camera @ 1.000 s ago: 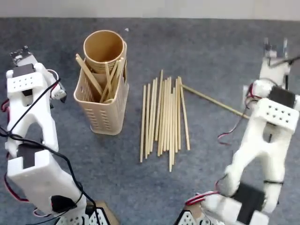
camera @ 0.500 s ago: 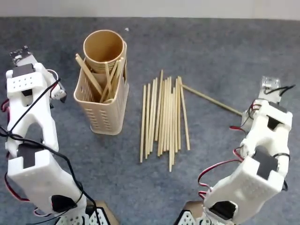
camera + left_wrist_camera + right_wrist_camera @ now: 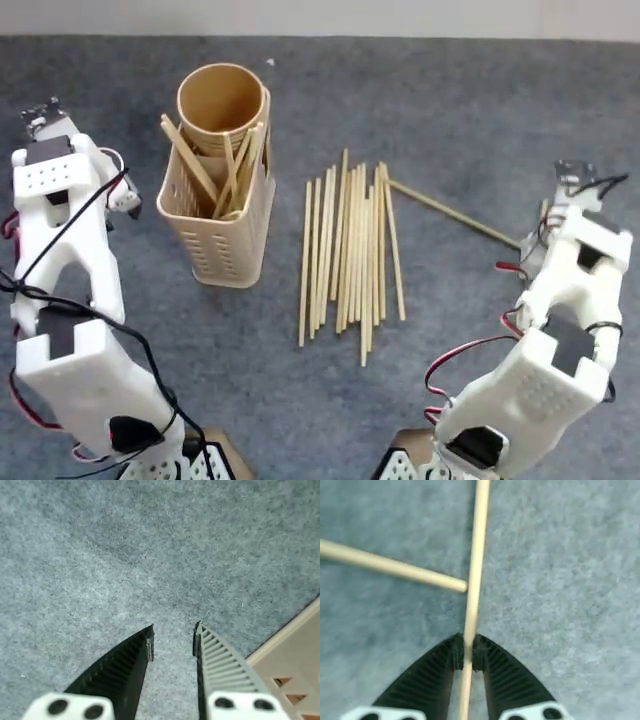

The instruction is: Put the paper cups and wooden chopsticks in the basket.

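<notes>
A chopstick was clenched in the right claw, at the high view's right side, a second chopstick touching it; the left claw gaped, released.

the right arm has drawn back from the far right of the bench and folded low, its gripper now down at a chopstick; in the last half second it edged slightly right.

Lit brightly and evenly from above; faint, soft shadows thrown on carpet just beside the basket.
</notes>
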`<state>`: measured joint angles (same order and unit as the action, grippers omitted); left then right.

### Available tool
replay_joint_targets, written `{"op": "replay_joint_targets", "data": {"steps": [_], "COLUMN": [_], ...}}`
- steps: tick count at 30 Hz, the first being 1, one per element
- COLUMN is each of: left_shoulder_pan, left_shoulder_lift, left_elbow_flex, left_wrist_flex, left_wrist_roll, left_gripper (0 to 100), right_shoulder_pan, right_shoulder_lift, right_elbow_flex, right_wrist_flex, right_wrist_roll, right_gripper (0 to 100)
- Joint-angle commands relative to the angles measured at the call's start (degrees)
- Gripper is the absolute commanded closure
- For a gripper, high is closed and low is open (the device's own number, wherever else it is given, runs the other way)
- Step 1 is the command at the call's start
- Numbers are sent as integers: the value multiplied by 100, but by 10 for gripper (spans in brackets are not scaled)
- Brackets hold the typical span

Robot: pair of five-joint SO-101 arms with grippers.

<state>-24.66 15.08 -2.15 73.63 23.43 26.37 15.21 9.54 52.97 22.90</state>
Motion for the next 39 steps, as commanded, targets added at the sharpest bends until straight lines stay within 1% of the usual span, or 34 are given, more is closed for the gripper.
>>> {"op": "replay_joint_targets", "data": {"steps": [1, 4, 7, 10, 12, 14, 16, 19, 25, 27, 29, 33, 39], "left_shoulder_pan": [101, 92, 75, 66, 66, 66, 66, 66, 57, 57, 75, 92, 75], "left_shoulder_lift": [-13, -13, -13, -13, -13, -13, -13, -13, -13, -13, -13, -13, -13], "left_elbow_flex": [-22, -22, -22, -22, -22, -22, -22, -22, -22, -22, -22, -22, -13], "left_wrist_flex": [-53, -53, -53, -53, -53, -53, -53, -53, -53, -53, -53, -53, -53], "left_wrist_roll": [-70, -70, -70, -79, -88, -88, -88, -88, -97, -97, -97, -97, -97], "left_gripper": [838, 838, 838, 838, 838, 838, 838, 838, 838, 838, 838, 838, 838], "right_shoulder_pan": [-207, -866, -2026, -3266, -3969, -4567, -4998, -5393, -5982, -6149, -6281, -6475, -6589], "right_shoulder_lift": [-1516, -2633, -3574, -4242, -4426, -4488, -4488, -4514, -4558, -4558, -4567, -4558, -4514], "right_elbow_flex": [-1138, -1657, -1754, -1710, -1525, -1349, -1051, -303, 1385, 1789, 2053, 2035, 1446], "right_wrist_flex": [400, 382, 233, -365, -787, -1253, -1771, -2677, -4585, -4954, -5007, -5033, -4980], "right_wrist_roll": [-1116, -1758, -2171, -2523, -2822, -3103, -3455, -3666, -3657, -3640, -3490, -3323, -2848], "right_gripper": [995, 995, 995, 995, 995, 995, 995, 995, 995, 995, 995, 995, 995]}}
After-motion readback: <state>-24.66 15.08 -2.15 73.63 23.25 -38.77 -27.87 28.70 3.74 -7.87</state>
